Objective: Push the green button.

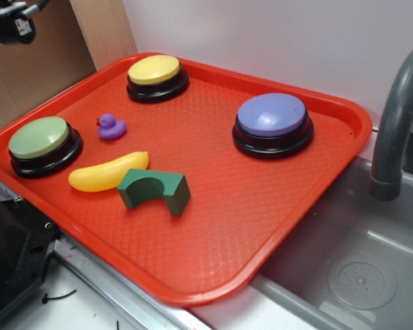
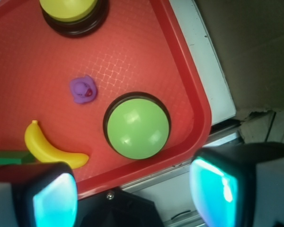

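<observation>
i'm lining up: the green button [image 2: 137, 125] sits just ahead of my gripper [image 2: 135, 191], between its spread-apart fingers [image 2: 54, 201]. next i must centre over it and descend.

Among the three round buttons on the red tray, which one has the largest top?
The purple-blue button, near the tray's sink-side edge. Its dome is visibly wider than the yellow button and the green button.

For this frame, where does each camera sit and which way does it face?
Exterior: off the tray's near side, angled down across it toward the back wall; only a dark bit of the robot shows, top left.
Wrist: above the tray's corner, looking down at the green button; the open pincer fills the bottom edge.
Shared: green button, duck, banana, yellow button.
</observation>
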